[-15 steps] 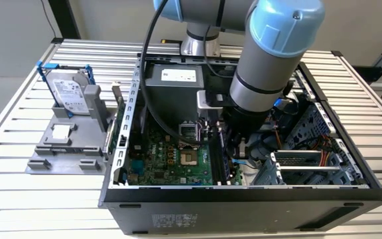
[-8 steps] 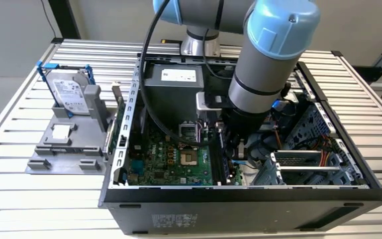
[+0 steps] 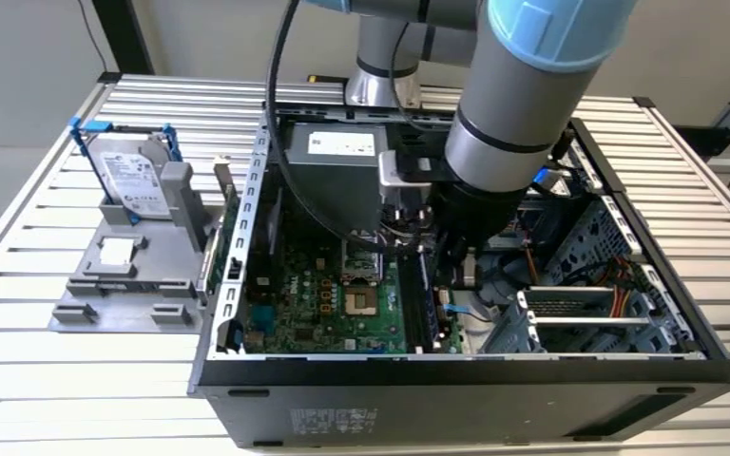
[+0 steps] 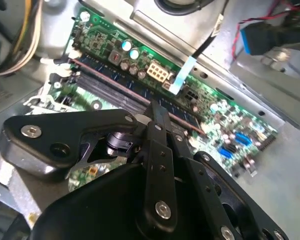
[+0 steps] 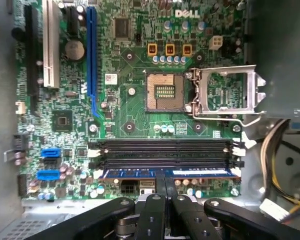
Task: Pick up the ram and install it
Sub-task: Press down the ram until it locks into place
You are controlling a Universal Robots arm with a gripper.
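The ram (image 5: 165, 173) lies along the slot (image 5: 165, 155) nearest the green motherboard's (image 5: 135, 110) edge, inside the open computer case (image 3: 467, 375) on the slatted tabletop (image 3: 86, 370). The tool (image 5: 161, 186) stands over the stick's middle with its fingers (image 5: 155, 210) pressed close together; they seem to pinch the ram's top edge, though contact is hard to confirm. A hard drive (image 3: 130, 176) stands well apart, outside the case.

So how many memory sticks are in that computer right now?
1. The blue ram lies along the memory slot nearest the gripper, which sits at its middle. The black slots beside it look empty.
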